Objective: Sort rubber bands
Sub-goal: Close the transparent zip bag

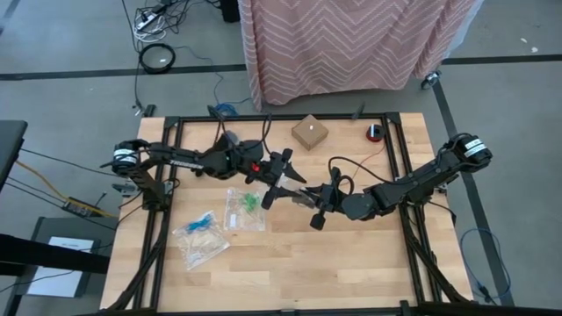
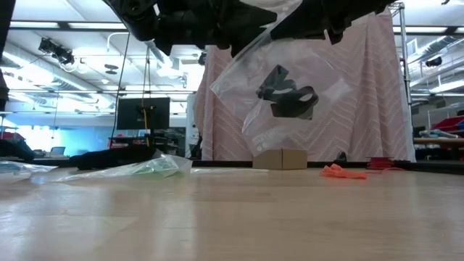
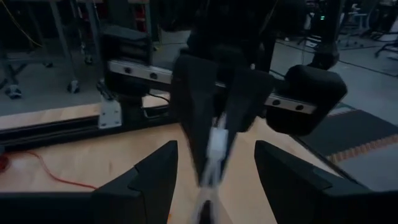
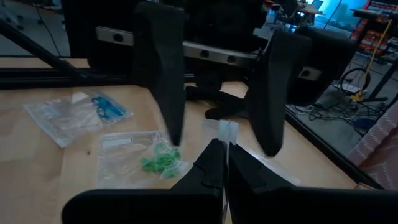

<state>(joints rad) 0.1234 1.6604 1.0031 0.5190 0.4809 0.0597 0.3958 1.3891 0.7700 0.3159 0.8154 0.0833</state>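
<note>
A clear zip bag (image 2: 290, 72) with black rubber bands (image 2: 288, 96) inside hangs above the middle of the table. My right gripper (image 4: 225, 155) is shut on its top, reaching in from the table's right (image 1: 307, 197). My left gripper (image 3: 214, 154), coming from the left (image 1: 285, 180), is open. Its two fingers (image 4: 158, 81) stand on either side of the bag's top edge, and no touch shows. Orange rubber bands (image 2: 344, 172) lie on the table. Green rubber bands (image 4: 158, 162) and blue ones (image 4: 102, 109) lie in two other clear bags on the table. My right gripper pinches the bag's white zip edge (image 4: 227, 132) between its two shut fingertips. The fingers come nearly level from the table's right side. The bag hangs below them, clear of the table, with the black bands low inside it.
A small cardboard box (image 1: 310, 132) stands at the far middle of the table, with a red object (image 1: 375, 132) to its right. The bag of green bands (image 1: 246, 209) and the bag of blue bands (image 1: 200, 235) lie left of centre. A pink patterned cloth (image 1: 351, 44) hangs beyond the far edge.
</note>
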